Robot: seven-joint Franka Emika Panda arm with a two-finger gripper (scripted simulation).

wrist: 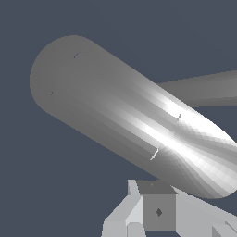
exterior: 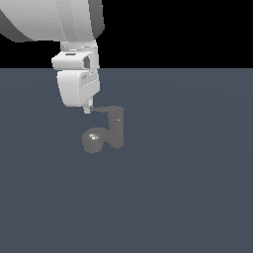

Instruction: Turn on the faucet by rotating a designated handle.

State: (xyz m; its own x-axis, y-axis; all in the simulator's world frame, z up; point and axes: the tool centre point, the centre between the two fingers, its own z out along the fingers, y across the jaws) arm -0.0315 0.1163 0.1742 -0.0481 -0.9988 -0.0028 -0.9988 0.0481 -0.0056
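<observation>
- A small grey faucet (exterior: pixel 111 129) stands on a flat blue-grey desk (exterior: pixel 188 188), a little toward the exterior view's left of centre.
- Its rounded spout (exterior: pixel 93 142) bulges low toward the exterior view's left, catching a glint.
- The thin handle (exterior: pixel 101 108) runs from the top of the post toward the exterior view's left.
- A white robot arm hangs down from above; its gripper (exterior: pixel 87 109) sits at the handle's tip, touching or just beside it, likely placed there to push the lever round.
- Whether the jaws are open or closed cannot be told; they appear not to hold anything.
- The wrist view is filled by a bright grey cylinder (wrist: pixel 129 120).
</observation>
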